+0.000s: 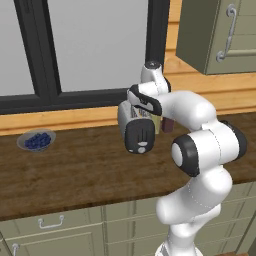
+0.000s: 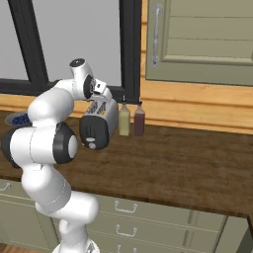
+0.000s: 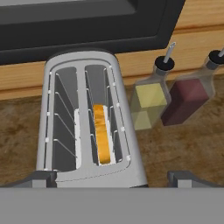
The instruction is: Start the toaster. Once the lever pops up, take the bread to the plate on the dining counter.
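The small silver rounded toaster (image 3: 87, 122) stands near the dark wood-grain counter's (image 1: 75, 175) back edge; the thin tan-orange bread slice (image 3: 101, 139) sits deep in its right slot; light, crumbly, likely best pinched across its faces at the top edge; the two-finger gripper (image 3: 111, 178) hovers above, jaws spread wide, holding nothing.

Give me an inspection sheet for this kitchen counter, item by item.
Surface: dark wood-grain counter, toaster, bottles and bowl on it.
Job's things: silver toaster upright; bread deep in one slot, other slot empty.
Clutter: yellow bottle and dark red bottle beside the toaster; bowl of blueberries apart at the counter's far end.
Tool: tool open, above the toaster, holding nothing.
Cables: nothing seen.
Surroundings: dark-framed window, wall cabinet, drawers below.
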